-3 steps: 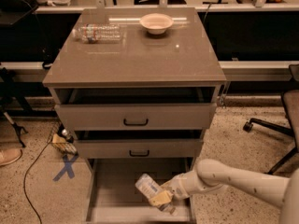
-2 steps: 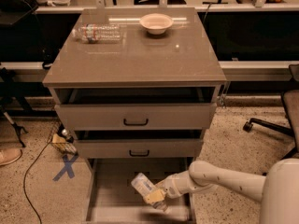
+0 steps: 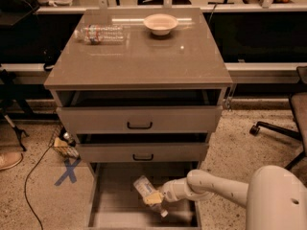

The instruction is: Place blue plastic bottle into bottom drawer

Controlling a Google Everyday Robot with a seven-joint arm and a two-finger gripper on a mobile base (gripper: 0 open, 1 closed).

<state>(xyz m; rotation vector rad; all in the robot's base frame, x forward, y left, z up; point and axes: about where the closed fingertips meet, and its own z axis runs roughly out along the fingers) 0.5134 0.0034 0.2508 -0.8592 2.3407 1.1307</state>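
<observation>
The blue plastic bottle (image 3: 144,187) is pale with a light label, tilted, its top end toward the lower right. It is inside the open bottom drawer (image 3: 112,210), just above its grey floor. My gripper (image 3: 154,200) reaches in from the right on a white arm and is opening at the bottle's lower end. The drawer is pulled out below two shallower drawers with black handles.
A clear crinkled bottle with a red-and-blue label (image 3: 100,34) lies on the cabinet top beside a white bowl (image 3: 160,23). The top drawer (image 3: 139,119) and middle drawer (image 3: 142,152) stand slightly open. An office chair base (image 3: 278,128) stands to the right. A blue X (image 3: 67,171) marks the floor.
My gripper and the bottle have moved slightly left and lower into the bottom drawer. The arm's body now fills more of the lower right.
</observation>
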